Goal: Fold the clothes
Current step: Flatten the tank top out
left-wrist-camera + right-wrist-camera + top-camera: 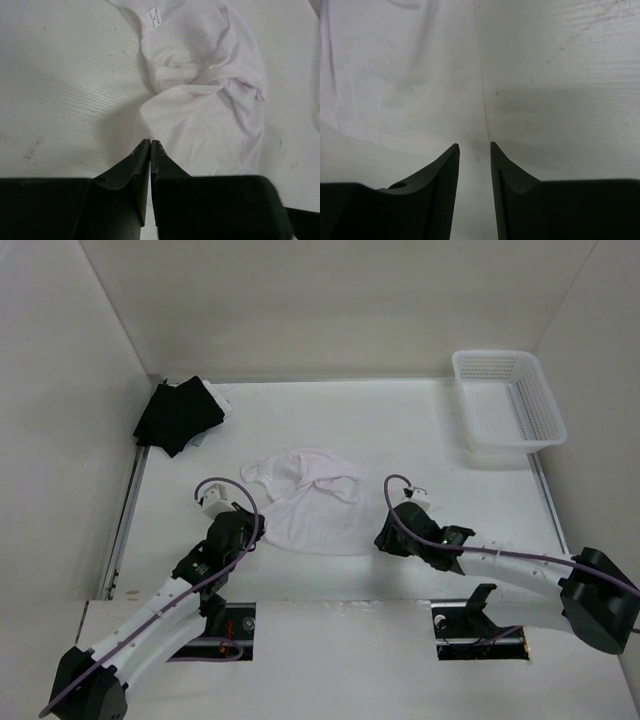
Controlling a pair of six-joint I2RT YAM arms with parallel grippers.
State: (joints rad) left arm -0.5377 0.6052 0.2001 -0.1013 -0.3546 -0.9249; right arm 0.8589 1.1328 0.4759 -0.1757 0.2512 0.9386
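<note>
The clothes are one thin white garment (308, 498) lying crumpled on the white table, partly bunched, with a small label (154, 17) showing near its top edge. My left gripper (257, 527) sits at the garment's near left edge. In the left wrist view its jaws (150, 142) are pressed together with no fabric visible between them, and the garment (205, 95) spreads just beyond the tips. My right gripper (382, 538) is low at the garment's near right side. Its fingers (474, 145) stand apart over bare table, with the garment's edge (395, 75) ahead and to the left.
A white plastic basket (508, 408) stands at the back right. A black cloth pile with a white piece (178, 415) lies in the back left corner. White walls enclose the table on three sides.
</note>
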